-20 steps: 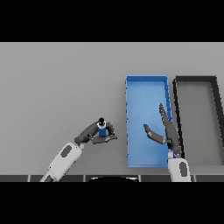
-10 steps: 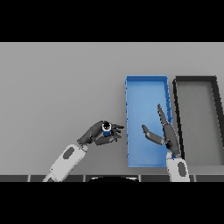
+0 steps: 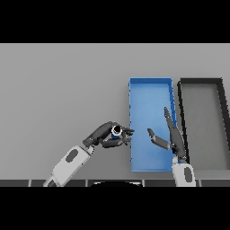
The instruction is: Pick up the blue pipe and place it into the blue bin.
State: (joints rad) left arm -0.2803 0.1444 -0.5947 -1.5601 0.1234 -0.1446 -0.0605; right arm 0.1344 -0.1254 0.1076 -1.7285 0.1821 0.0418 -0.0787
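We see the grey table (image 3: 58,90) bare across its whole left and far part, so there is wide room on that side. The blue bin (image 3: 150,90) stands right of centre, long side running near to far, and a black bin (image 3: 202,83) sits just beside it on the right, their walls close together. Nothing lies on the blue bin's floor; the black bin shows only its grey floor.

The left hand (image 3: 105,134) reaches in from the lower left with its fingers curled round the blue pipe (image 3: 116,131), which shows a white ring at its end. The pipe sits just left of the blue bin's left wall, not yet over it.

The right hand (image 3: 172,137) is over the near right part of the blue bin, fingers straight and pointing far, thumb spread to the left, holding nothing.

Compared with half a second ago, the left hand and pipe have shifted right, closer to the bin wall, while the right hand has barely changed.
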